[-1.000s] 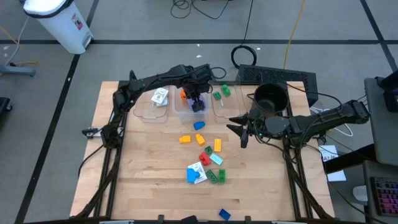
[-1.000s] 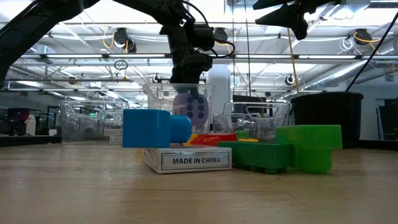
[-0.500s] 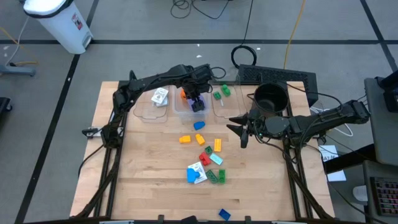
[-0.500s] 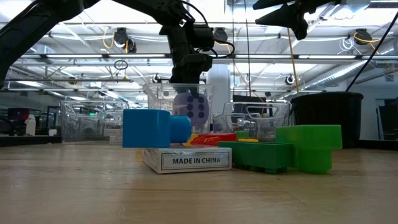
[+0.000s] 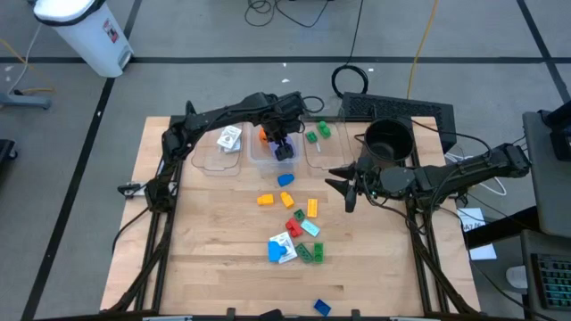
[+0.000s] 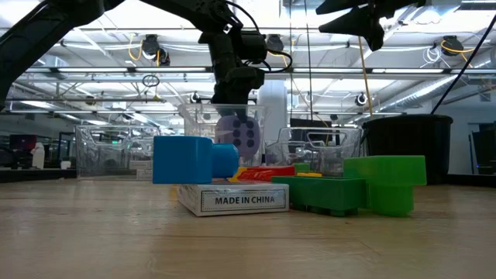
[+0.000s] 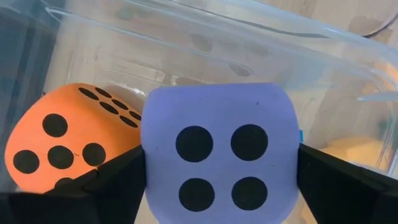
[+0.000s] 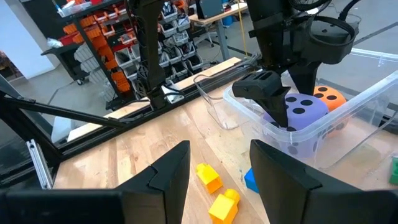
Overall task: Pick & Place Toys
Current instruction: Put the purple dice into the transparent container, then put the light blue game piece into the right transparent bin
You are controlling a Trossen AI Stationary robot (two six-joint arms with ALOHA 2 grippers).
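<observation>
In the high view the left gripper sits in the middle clear bin near the upper centre of the table, its fingers on either side of the purple die, though whether they press it or have let go cannot be told; the orange die lies touching it in the same bin; a white card lies in the left bin and green bricks in the right one; the right gripper hangs right of centre, partly open and holding nothing; below the bins lie loose bricks, blue, orange, yellow and green; a black pot stands at the upper right.
</observation>
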